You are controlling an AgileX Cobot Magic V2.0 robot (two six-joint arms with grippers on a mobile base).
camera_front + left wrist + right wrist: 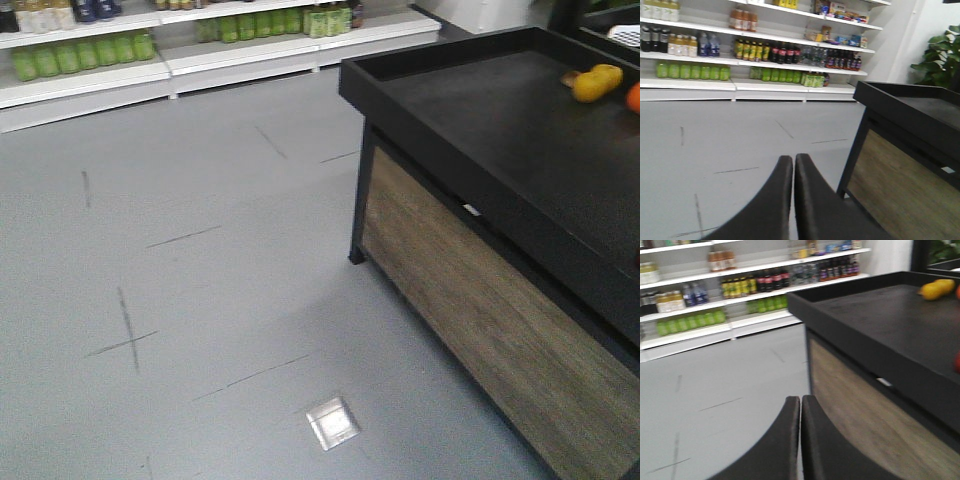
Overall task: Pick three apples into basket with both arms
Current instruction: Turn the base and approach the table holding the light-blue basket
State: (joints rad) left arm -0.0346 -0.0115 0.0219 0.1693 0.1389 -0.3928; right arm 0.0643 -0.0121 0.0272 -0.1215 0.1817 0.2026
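Two closed, empty claws: left claw [793, 159] and right claw [800, 400]. Seemingly the approach step, no apple clearly in view; next calls for drawing nearer the worktop [480, 120].

A black tray-topped worktop [500, 110] stood on the right, its side faced with a wood-grain panel [470, 310]. A yellow fruit [597, 82] lay near its far edge, an orange-coloured fruit [634, 97] just beside it. The grey floor [200, 250] bore dark scuff lines and a square metal plate [332, 422]. White shelves [735, 84] at the back held green bottles [692, 71].
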